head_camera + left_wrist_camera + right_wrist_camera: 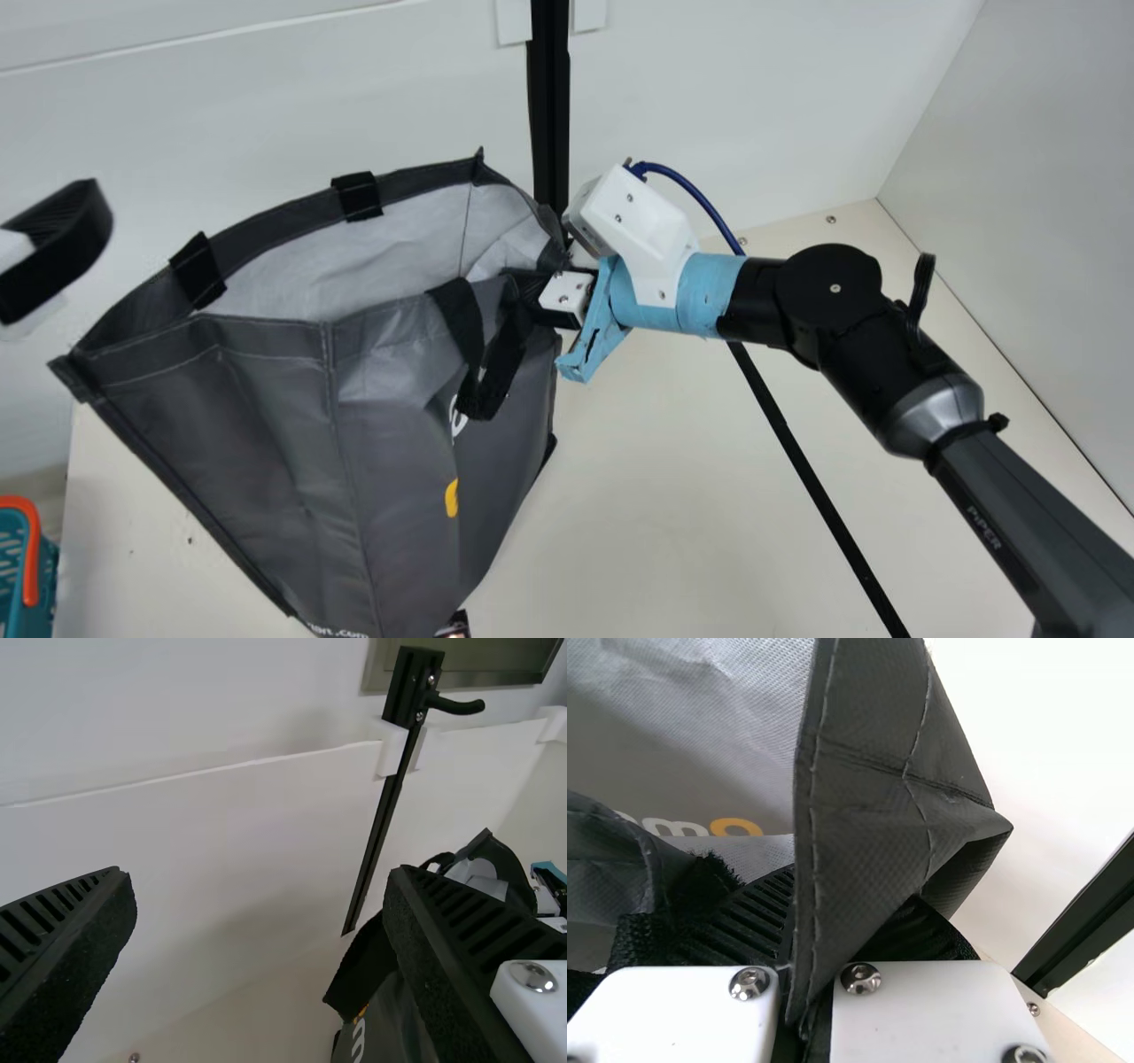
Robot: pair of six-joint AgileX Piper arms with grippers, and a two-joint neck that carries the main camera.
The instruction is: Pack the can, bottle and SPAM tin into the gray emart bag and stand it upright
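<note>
"PiPER" on the right arm [1019, 532], near right. Gray bag [275, 461], left: ".com" low on its near side; other white and yellow letters only partly legible.

Shared bag [390, 505]: main high, right wrist close

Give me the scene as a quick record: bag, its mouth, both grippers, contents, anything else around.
bag: gray, black straps
mouth: open, facing up
right gripper: closed on the bag's rim
left gripper: open, holding nothing
contents: cannot tell
nearby: teal basket, orange handle, at the main view's lower left
</note>
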